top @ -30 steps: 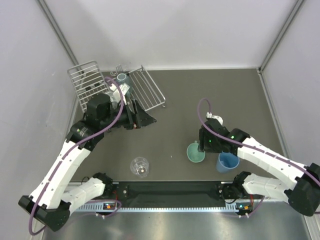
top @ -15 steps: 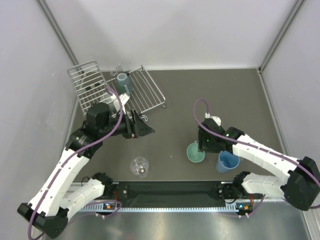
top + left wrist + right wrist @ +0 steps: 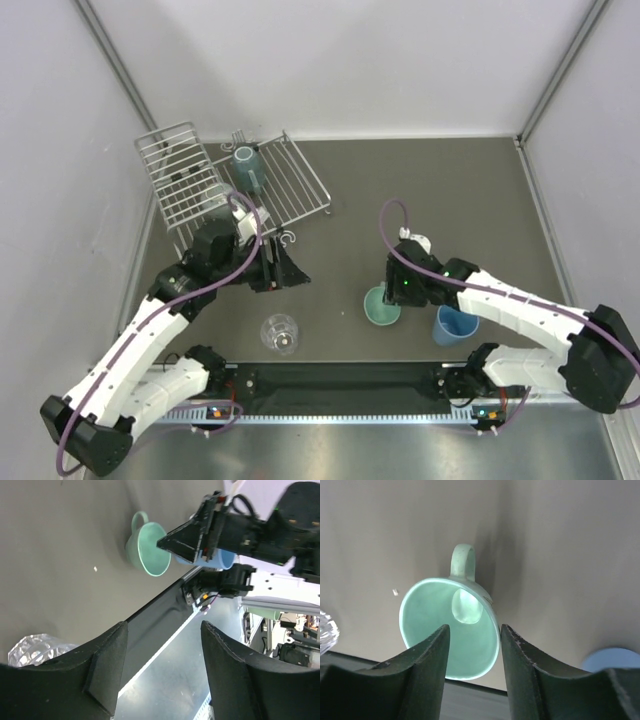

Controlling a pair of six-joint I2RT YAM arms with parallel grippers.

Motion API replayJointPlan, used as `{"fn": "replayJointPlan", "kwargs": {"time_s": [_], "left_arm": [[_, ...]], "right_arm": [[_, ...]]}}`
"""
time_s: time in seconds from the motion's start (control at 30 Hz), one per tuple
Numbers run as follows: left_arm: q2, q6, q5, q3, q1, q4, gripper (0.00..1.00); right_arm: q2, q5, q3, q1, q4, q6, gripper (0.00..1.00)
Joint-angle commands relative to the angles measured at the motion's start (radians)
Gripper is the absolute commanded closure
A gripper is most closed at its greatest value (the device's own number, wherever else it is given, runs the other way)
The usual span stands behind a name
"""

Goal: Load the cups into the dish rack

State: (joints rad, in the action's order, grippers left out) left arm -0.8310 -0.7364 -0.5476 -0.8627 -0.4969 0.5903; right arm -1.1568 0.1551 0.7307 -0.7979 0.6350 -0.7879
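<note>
Mug, mint-green [image 3: 447, 625], glossy inside, one loop handle; upright on the dark bench [image 3: 450, 200] near its front edge, just beside the blue tumbler [image 3: 455, 326]. Right gripper [image 3: 473, 628] above it, partly open and holding nothing; whether it touches the mug cannot be told. Tumbler cut off in the right wrist view. Left gripper [image 3: 162, 630] wide, empty, near the clear glass [image 3: 280, 333]. Grey-teal mug [image 3: 246, 166] on the dish rack [image 3: 185, 185], posture unclear.
</note>
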Motion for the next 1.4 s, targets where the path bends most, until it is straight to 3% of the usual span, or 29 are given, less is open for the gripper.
{"fn": "replayJointPlan", "kwargs": {"time_s": [0.0, 0.2, 0.37, 0.6, 0.77, 0.97, 1.37], "left_arm": [[-0.011, -0.024, 0.038, 0.031, -0.026, -0.055, 0.35], [-0.016, -0.041, 0.126, 0.065, -0.083, -0.060, 0.39], [-0.068, -0.099, 0.198, 0.111, -0.172, -0.112, 0.42], [-0.215, -0.150, 0.337, 0.079, -0.339, -0.161, 0.42], [-0.383, -0.126, 0.382, 0.008, -0.387, -0.185, 0.41], [-0.546, -0.116, 0.388, -0.058, -0.433, -0.245, 0.43], [-0.730, -0.129, 0.433, -0.125, -0.459, -0.259, 0.49]], "right_arm": [[-0.035, -0.034, -0.002, -0.050, -0.106, -0.048, 0.55], [-0.115, -0.046, 0.032, -0.109, -0.167, -0.112, 0.58], [-0.123, -0.037, 0.081, -0.146, -0.160, -0.126, 0.53], [0.021, 0.024, 0.131, -0.146, -0.006, -0.100, 0.38], [0.162, 0.109, 0.151, -0.146, 0.115, -0.097, 0.32], [0.307, 0.147, 0.131, -0.141, 0.209, -0.103, 0.29], [0.422, 0.161, 0.110, -0.138, 0.281, -0.091, 0.28]]}}
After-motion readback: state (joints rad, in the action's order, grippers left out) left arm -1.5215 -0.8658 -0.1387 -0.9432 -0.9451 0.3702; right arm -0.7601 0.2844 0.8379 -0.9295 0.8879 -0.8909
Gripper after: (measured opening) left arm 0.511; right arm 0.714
